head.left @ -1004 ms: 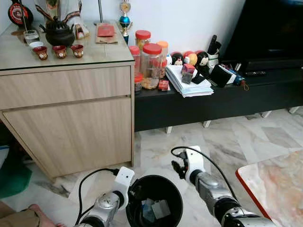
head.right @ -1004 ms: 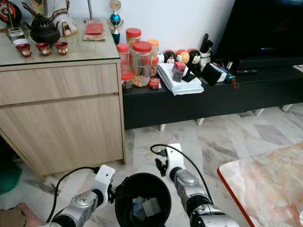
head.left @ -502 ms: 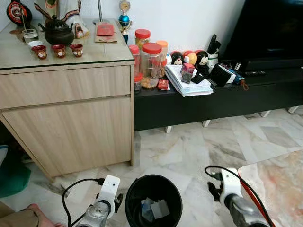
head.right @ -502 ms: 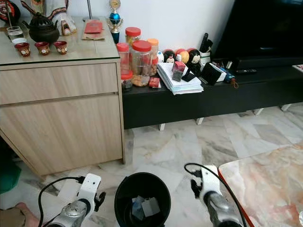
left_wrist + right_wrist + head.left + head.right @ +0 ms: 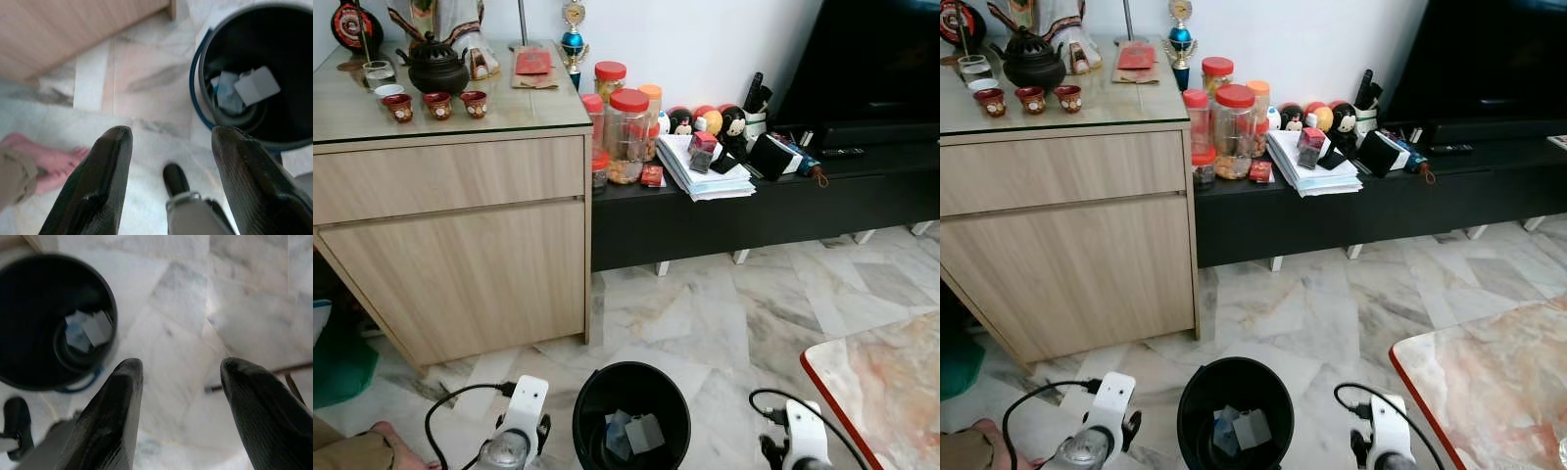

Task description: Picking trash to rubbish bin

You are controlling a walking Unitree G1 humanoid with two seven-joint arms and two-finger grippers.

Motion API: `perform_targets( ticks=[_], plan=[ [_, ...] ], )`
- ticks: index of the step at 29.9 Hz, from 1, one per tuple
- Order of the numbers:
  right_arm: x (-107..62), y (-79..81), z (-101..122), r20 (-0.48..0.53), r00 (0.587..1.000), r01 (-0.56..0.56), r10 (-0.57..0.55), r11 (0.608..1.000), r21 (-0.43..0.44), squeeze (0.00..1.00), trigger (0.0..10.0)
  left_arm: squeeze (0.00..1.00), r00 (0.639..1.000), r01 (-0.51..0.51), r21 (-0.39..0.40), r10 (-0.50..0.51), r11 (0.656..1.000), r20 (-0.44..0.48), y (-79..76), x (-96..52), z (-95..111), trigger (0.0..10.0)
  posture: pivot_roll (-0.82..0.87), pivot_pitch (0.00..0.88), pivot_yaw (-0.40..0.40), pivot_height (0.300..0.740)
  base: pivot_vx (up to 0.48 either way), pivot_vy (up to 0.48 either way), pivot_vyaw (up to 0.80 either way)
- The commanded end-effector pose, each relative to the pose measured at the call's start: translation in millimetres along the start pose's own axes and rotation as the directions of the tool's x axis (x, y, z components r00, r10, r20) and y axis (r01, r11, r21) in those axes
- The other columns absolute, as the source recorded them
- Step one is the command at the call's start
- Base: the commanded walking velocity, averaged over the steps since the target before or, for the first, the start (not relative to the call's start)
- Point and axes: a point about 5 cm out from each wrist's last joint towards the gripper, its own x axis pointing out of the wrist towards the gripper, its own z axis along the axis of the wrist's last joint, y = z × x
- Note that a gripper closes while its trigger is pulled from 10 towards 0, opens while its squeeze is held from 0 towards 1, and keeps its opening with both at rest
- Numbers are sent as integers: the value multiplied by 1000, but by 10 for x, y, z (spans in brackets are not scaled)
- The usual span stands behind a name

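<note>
Left eye view: a black rubbish bin stands on the marble floor, low in the middle of the picture, with pale crumpled trash lying at its bottom. The left arm's white wrist sits just left of the bin, the right arm's wrist well to its right near a marble-topped table with a red edge. Behind stand a wooden cabinet carrying a dark teapot and small red cups, and a low black shelf with red-lidded jars and a stack of papers. A person's bare foot shows at the lower left corner.

Right eye view: the same room, bin between the two wrists.

Left wrist view: the left gripper hangs above the floor with its fingers spread wide and nothing between them. The bin lies beside it, trash inside, and the person's foot rests on the floor on the other side.

Right wrist view: the right gripper also has its two fingers parted and empty, over bare marble, with the bin near it holding the trash.
</note>
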Motion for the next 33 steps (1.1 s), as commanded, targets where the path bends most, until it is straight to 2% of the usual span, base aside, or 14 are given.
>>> perform_targets(
  ticks=[1, 4, 8, 12, 33],
  plan=[
    [-5, -23, -10, 3, 1000, 18, -18, 1000, 12, 0, 10000, 0, 999, -4, 14, 5, 1000, -39, -19, -20, -98, 10000, 63, 0, -124, 740, 0, 0, 0],
    [-6, -24, -18, 2, 1000, 19, -19, 1000, 11, 0, 10000, 0, 999, -7, 14, 7, 1000, -42, -18, -23, -109, 10000, 63, 0, -124, 740, 0, 0, 0],
    [-27, -1, -129, 7, 1000, 5, -5, 998, 70, 0, 10000, 0, 993, -41, -17, 39, 999, -110, -10, -87, -329, 10000, 63, 0, -124, 740, 0, 0, 0],
    [-31, 4, -142, 17, 1000, 4, -5, 997, 76, 0, 10000, 0, 993, -31, -24, 28, 999, -113, -36, -109, -382, 10000, 64, 0, -124, 740, 0, 0, 0],
    [-31, 22, -116, 56, 998, -2, -4, 994, 107, 0, 10000, 0, 993, -35, -34, 31, 999, -113, -36, -116, -397, 10000, 64, 0, -125, 740, 0, 0, 0]
  ],
)
